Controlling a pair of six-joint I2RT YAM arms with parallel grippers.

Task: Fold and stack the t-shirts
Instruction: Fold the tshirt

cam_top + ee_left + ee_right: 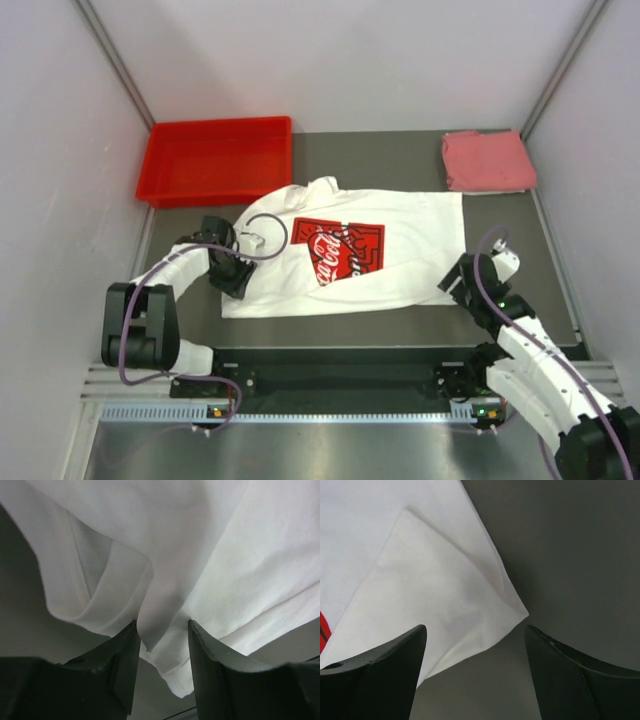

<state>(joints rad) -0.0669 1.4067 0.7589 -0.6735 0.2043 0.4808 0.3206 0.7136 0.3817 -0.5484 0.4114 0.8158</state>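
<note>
R gripper (pixel 475 628), near-right: jaws apart over a white t-shirt (pixel 410 250) corner. L gripper (pixel 162 625), near-left: closing on its edge. Shirt mid worktop (pixel 370 150), looks part-folded, not yet stacked. Far-right corner: pink t-shirt (pixel 488 160), folded. Far-left: red bin (pixel 215 160).

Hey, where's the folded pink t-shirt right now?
In the top view the pink t-shirt lies at the far right corner of the table, beyond the white t-shirt and opposite the red bin at far left.
</note>
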